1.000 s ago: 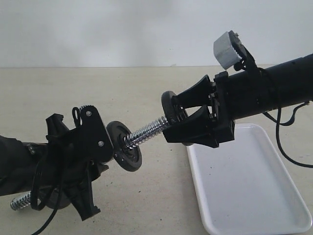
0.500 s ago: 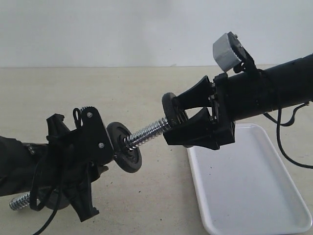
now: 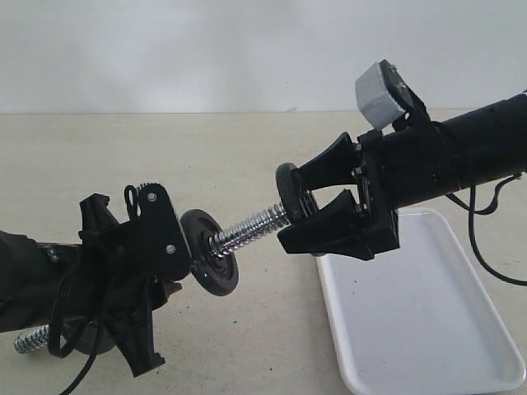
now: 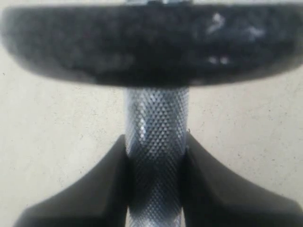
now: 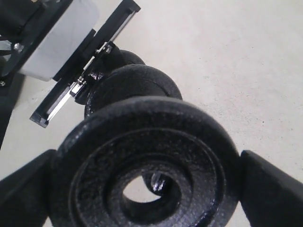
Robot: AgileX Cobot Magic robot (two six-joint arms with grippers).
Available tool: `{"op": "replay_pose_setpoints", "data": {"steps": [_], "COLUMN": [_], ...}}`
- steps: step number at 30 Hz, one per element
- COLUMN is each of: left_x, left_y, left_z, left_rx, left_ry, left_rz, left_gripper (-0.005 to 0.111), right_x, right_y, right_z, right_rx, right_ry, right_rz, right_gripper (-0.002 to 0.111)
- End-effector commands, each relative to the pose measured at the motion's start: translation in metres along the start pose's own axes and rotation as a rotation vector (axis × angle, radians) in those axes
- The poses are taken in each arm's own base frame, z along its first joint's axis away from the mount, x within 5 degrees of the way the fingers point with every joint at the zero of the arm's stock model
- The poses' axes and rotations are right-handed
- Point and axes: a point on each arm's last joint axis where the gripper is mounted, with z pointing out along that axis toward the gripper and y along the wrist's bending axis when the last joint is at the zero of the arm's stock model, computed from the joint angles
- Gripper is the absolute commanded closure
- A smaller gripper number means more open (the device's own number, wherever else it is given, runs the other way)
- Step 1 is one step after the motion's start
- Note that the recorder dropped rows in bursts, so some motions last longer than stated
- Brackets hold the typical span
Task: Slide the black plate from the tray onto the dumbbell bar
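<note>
My right gripper (image 3: 294,203) is shut on a black plate (image 3: 289,192), held on edge in the air, left of the tray (image 3: 428,329). In the right wrist view the plate (image 5: 147,161) fills the space between the fingers (image 5: 270,187). The shiny tip of the dumbbell bar (image 5: 158,181) shows through its hole, off centre. My left gripper (image 3: 161,239) is shut on the bar (image 3: 247,226), which slants up to the right toward the plate. In the left wrist view the knurled bar (image 4: 156,132) sits between the fingers (image 4: 99,189). Another black plate (image 3: 210,253) sits on the bar beside that gripper.
The white tray lies on the beige table at the lower right, with nothing seen in it. The bar's other threaded end (image 3: 31,339) sticks out low at the far left. A pale wall stands behind the table.
The right gripper with its plate has sunk slightly, and the left one has stayed in place. Neither grip has changed.
</note>
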Motion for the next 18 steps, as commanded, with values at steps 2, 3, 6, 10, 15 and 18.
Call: {"op": "replay_pose_setpoints", "data": {"steps": [2,3,6,10,15,18], "left_x": [-0.0187,-0.0188,-0.0188,-0.0188,-0.0189,-0.0189], "left_y": [0.02,0.02,0.02,0.02,0.0195,0.0195], "left_z": [-0.0131,-0.0131,-0.0131,-0.0131,-0.013,-0.013], "left_rx": [-0.132,-0.133,-0.133,-0.133,-0.127,-0.127], "left_ry": [-0.077,-0.077,-0.077,-0.077,-0.078,-0.078], "left_rz": [0.056,0.059,0.059,0.061,0.061,0.061], "left_gripper": [0.102,0.102,0.102,0.102,0.102,0.102], "right_x": [-0.0105,-0.0106,-0.0106,-0.0122,-0.0169,-0.0168], "right_y": [0.0133,0.0138,0.0138,0.0131,0.0107,0.0108], "right_z": [0.0012,0.0012,0.0012,0.0011,0.0008,0.0008], "right_rx": [-0.125,-0.13,-0.129,-0.122,-0.098,-0.098], "right_ry": [-0.075,-0.077,-0.078,-0.095,-0.145,-0.144], "right_rz": [-0.009,-0.012,-0.024,-0.019,0.009,0.009], "right_gripper": [0.108,0.108,0.108,0.108,0.108,0.108]}}
